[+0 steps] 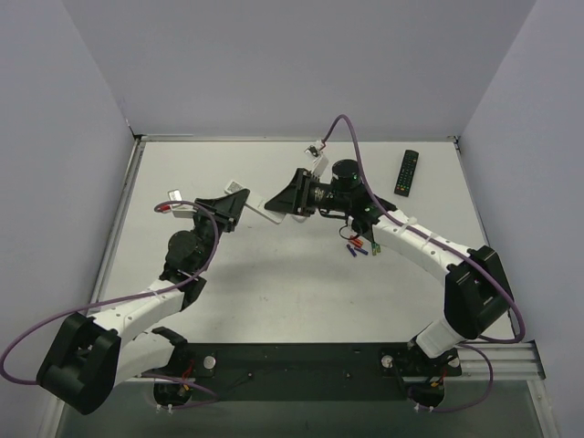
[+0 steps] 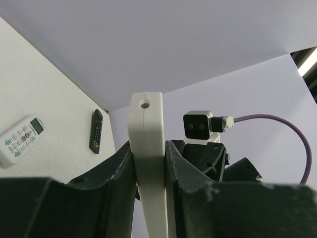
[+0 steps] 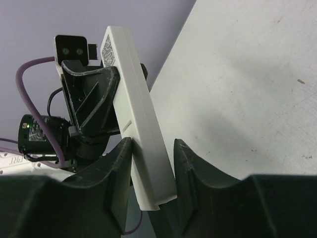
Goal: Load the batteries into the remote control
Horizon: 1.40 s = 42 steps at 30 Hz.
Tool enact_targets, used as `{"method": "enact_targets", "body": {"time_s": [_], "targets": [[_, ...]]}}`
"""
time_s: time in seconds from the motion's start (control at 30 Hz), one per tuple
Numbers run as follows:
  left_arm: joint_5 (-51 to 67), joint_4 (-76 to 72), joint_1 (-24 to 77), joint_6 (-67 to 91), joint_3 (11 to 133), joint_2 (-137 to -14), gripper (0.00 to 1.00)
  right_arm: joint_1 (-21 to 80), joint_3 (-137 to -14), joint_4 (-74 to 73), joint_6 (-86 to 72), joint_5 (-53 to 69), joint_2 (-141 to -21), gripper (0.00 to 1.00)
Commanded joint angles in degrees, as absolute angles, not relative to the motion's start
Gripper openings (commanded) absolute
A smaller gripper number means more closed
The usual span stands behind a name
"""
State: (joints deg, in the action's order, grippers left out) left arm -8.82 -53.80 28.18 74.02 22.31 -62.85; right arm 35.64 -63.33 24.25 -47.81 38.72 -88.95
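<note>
We hold the remote control (image 1: 263, 208) above the counter (image 1: 274, 292), left gripper (image 2: 148, 148) clamped on one end, right gripper (image 3: 152, 145) pinching the other, likely to brace it for opening, while the batteries (image 1: 375, 247) lie on the counter under the right arm.

The slim white remote control (image 1: 263, 210) is held raised and tilted, clamped edge-on between the fingers of the left gripper (image 1: 235, 203). Its other end is set between the fingers of the right gripper (image 1: 276, 203). The small blue batteries (image 1: 374, 248) are seen behind the right gripper, beneath its arm.
</note>
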Motion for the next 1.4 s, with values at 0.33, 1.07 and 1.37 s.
{"method": "enact_targets", "body": {"time_s": [0.33, 1.07, 1.37], "targets": [[-10.02, -68.81, 28.13, 70.75, 23.91, -62.84, 0.00, 33.66, -61.00, 17.94, -43.51, 38.67, -88.86, 0.18], [-11.95, -57.57, 27.69, 73.92, 20.48, -63.10, 0.00, 33.40, -68.72, 10.82, -34.46, 39.46, -89.21, 0.57], [-14.15, -54.94, 27.69, 74.79, 19.69, -64.60, 0.00, 33.40, -72.16, 5.81, -28.92, 39.64, -89.48, 0.63]]}}
